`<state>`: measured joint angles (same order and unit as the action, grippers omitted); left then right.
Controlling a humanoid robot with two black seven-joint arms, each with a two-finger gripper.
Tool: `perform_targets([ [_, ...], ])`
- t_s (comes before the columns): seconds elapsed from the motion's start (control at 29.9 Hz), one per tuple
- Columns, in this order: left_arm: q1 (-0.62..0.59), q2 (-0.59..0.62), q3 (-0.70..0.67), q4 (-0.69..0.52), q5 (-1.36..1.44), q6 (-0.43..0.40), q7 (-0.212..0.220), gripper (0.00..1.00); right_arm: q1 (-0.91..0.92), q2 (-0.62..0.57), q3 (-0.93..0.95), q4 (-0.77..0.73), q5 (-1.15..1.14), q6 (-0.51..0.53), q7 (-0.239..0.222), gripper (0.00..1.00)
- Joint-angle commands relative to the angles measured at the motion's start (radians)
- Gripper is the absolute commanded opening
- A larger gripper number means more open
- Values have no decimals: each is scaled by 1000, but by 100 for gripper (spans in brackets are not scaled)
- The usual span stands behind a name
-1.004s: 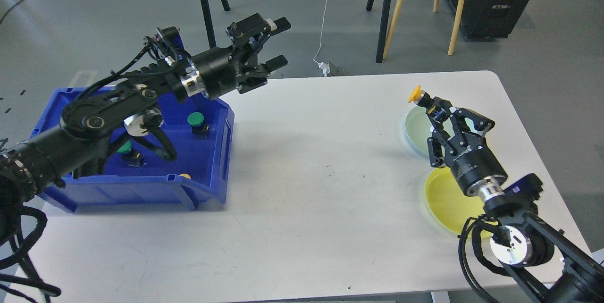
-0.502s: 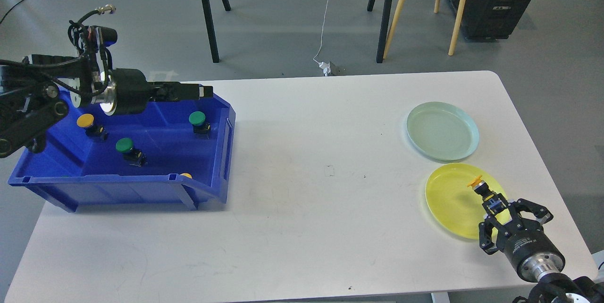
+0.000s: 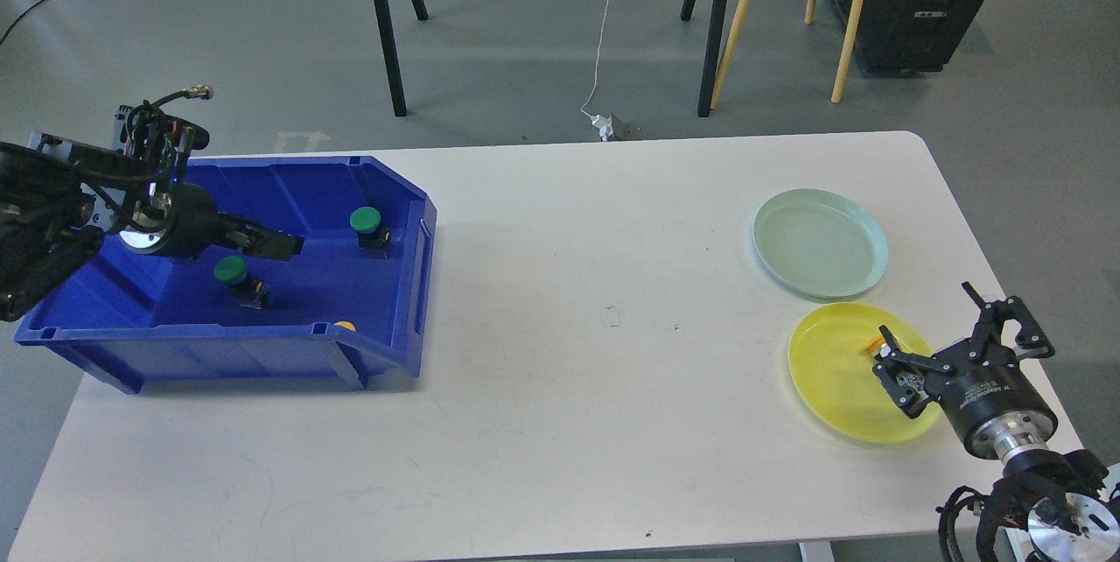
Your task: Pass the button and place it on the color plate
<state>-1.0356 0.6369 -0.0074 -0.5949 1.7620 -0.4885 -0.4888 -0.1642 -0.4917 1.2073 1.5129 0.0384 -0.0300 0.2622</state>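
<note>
The right gripper (image 3: 927, 350), fingers spread, is releasing the yellow button (image 3: 875, 343) onto the yellow plate (image 3: 831, 369), while the left gripper (image 3: 280, 244), its opening unclear, is reaching into the blue bin (image 3: 385, 343) for another.

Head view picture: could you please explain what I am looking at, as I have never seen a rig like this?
The camera sits on a humanoid robot's head, looking down at a white table. The two black arms are its own.

The left gripper reaches into a blue bin holding two green buttons. A yellow one peeks over the front wall. This gripper is too dark to tell whether it is open.

On the right are a pale green plate and a yellow plate. The right gripper is over the yellow plate's edge with its fingers spread open. A small orange bit shows at one fingertip, probably a yellow button lying on that plate, mostly hidden.
</note>
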Motion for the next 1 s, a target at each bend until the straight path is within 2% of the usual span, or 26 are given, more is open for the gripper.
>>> perform_targets([
  [0.0,2,-14,14,32,-1,0,0,97,37,-2,20,3,0,1,0,100],
  [0.33,25,-55,15,124,1,0,0,97,46,8,20,35,0,9,2,100],
  [0.5,26,-75,46,164,-1,0,0,97,54,22,21,38,0,71,2,100],
  [0.64,26,-82,118,185,-16,0,0,96,138,7,-3,33,-9,134,0,100],
  [0.77,28,-100,133,210,-15,0,0,96,196,5,-55,30,-11,139,0,100],
  [0.97,29,-101,133,219,-19,0,0,96,189,19,-63,27,-12,140,0,100],
])
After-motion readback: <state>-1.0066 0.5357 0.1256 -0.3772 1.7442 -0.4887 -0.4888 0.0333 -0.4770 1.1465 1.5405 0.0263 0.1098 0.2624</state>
